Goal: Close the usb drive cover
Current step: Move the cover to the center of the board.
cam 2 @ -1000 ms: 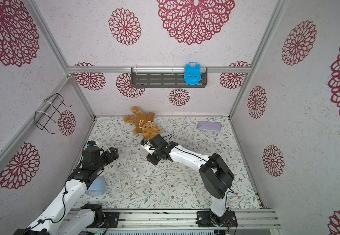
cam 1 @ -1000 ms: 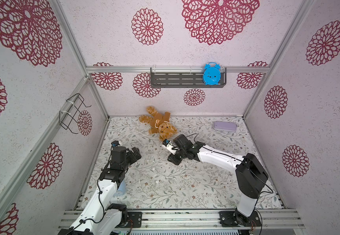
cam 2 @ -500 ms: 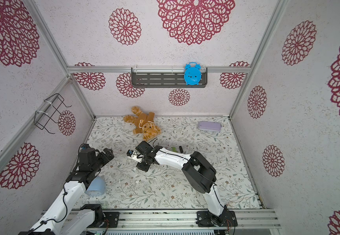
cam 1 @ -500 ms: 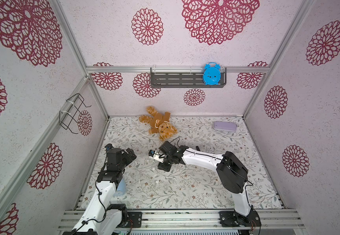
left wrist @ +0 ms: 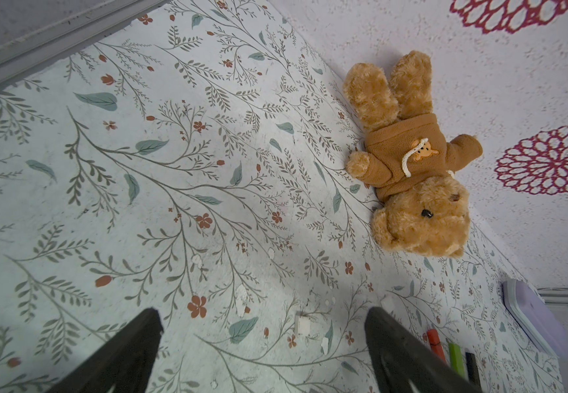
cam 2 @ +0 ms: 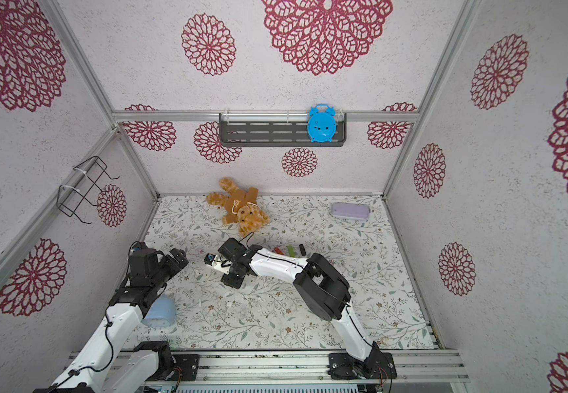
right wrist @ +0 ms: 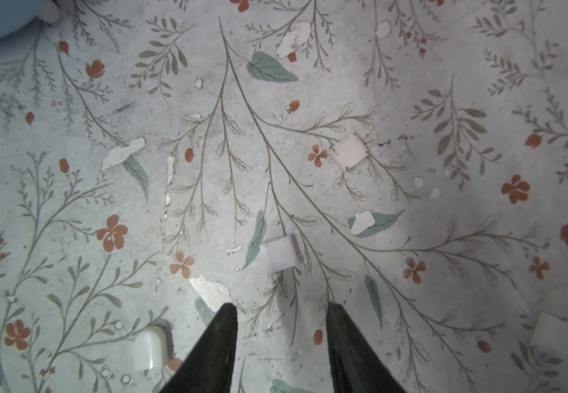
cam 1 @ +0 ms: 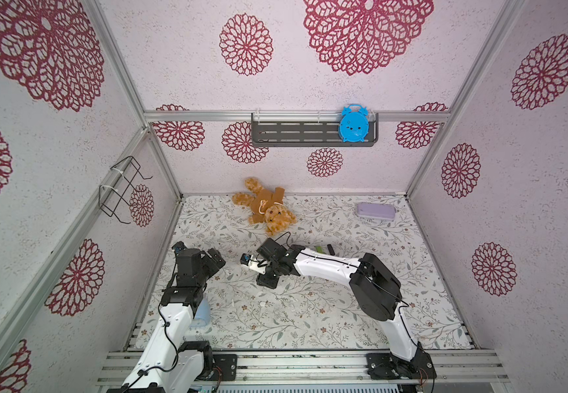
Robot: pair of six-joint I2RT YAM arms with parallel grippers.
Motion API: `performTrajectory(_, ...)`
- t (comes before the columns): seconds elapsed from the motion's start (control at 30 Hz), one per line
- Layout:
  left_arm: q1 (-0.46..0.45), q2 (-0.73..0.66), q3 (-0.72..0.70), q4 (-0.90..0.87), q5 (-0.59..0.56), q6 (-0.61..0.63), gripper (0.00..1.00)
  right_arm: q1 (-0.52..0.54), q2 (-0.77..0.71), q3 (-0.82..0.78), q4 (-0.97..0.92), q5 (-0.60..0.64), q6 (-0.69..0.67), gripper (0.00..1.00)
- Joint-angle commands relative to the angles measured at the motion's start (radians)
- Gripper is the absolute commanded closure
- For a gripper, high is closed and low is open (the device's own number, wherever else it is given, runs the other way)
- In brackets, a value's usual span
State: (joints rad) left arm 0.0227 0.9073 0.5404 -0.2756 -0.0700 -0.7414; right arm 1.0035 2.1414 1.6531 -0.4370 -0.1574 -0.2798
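Right fingers (right wrist: pixel 214 354) half apart, empty over tabletop (right wrist: pixel 446 289) (USB drives (cam 2: pixel 290 251) at 2 o'clock, unreached); left fingers (left wrist: pixel 133 354) wide apart, idle.

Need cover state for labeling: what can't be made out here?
- usb drives: too small in both top views to tell whether a cover is open or closed. In the left wrist view they sit at the frame edge, partly behind the left gripper.
- Right wrist view: drives out of frame.
- Pale blue object: partly under the left arm in both top views, cropped at the right wrist view's corner.
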Motion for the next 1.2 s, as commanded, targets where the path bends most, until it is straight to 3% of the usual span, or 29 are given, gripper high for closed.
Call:
performTrajectory(0.0,0.013,-0.017,-0.005,-0.007,-0.014,-0.002,0.03,0.001,0.021,0.052,-0.017,0.009,-0.025,0.51)
performTrajectory(0.2,0.019,-0.031,-0.008,-0.012,-0.02,0.0,0.03,0.0,0.065,0.112,-0.057,0.007,-0.062,0.5)
performTrajectory(0.47,0.023,-0.039,-0.011,-0.012,-0.022,0.004,0.03,0.0,0.104,0.177,-0.14,-0.089,-0.139,0.49)
performTrajectory(1.17,0.034,-0.05,-0.02,-0.01,-0.021,0.003,0.03,0.0,0.174,0.22,-0.17,-0.06,-0.237,0.51)
